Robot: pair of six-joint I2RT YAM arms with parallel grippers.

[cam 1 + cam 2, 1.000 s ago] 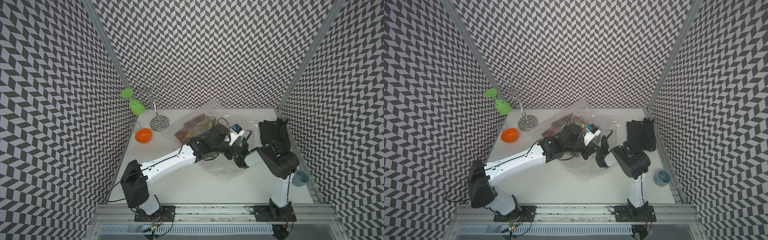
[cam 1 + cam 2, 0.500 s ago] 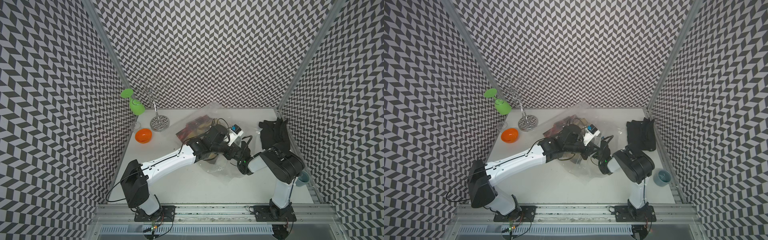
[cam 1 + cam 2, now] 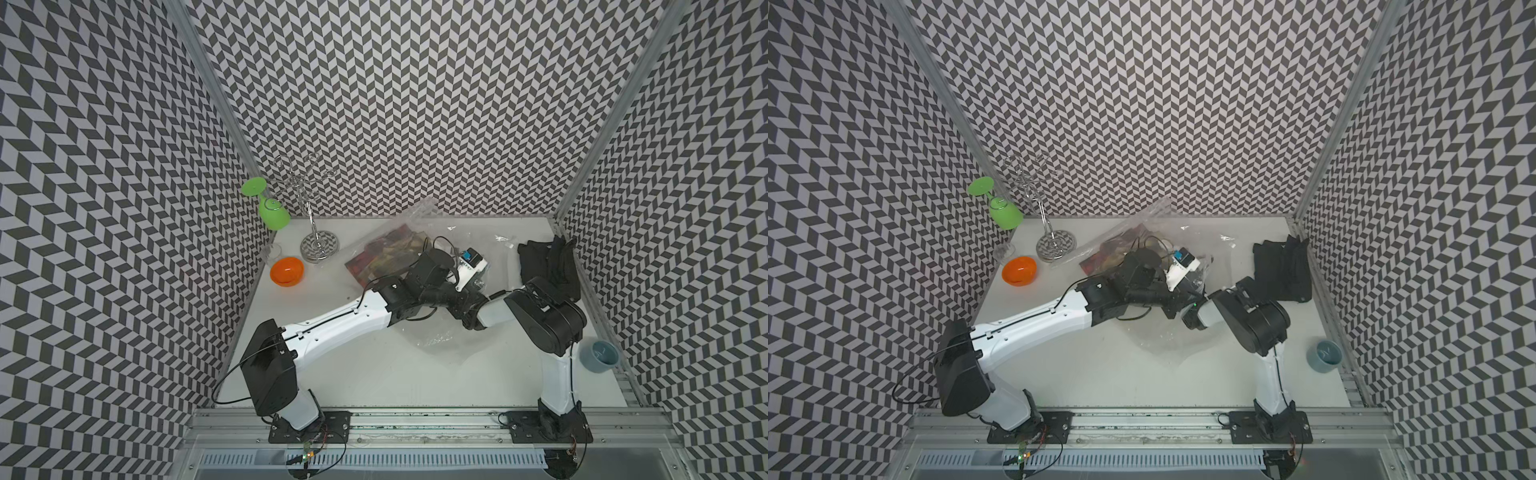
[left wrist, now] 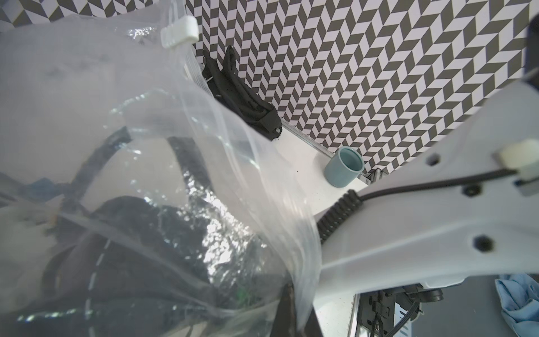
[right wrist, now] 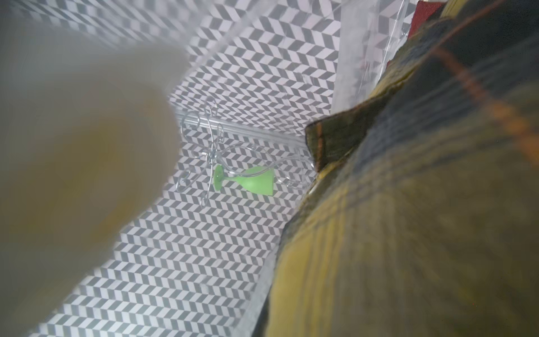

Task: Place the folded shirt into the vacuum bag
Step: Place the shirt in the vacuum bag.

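Observation:
The vacuum bag [image 3: 436, 336] [image 3: 1163, 338] lies crumpled mid-table, its clear film filling the left wrist view [image 4: 145, 116], with a white zip clip [image 4: 179, 32] on its edge. A plaid folded shirt [image 3: 382, 253] [image 3: 1104, 255] sits inside it toward the far left. My left gripper [image 4: 297, 303] [image 3: 467, 309] is shut on the bag's edge film and holds it raised. The right forearm [image 3: 490, 311] reaches in under the left wrist, so the right gripper is hidden in both top views. Its wrist view shows the plaid shirt [image 5: 423, 218] very close, but not the jaws.
A black folded garment [image 3: 546, 266] lies against the right wall. A blue-grey cup [image 3: 598, 356] stands at the front right. At the back left are an orange bowl [image 3: 286, 271] and a wire stand [image 3: 313, 245] with a green glass [image 3: 274, 212] hanging on it.
The right arm's elbow swung out toward the front right and came back in, while its wrist drew back and pushed in again under the left gripper at the bag. The left arm held still.

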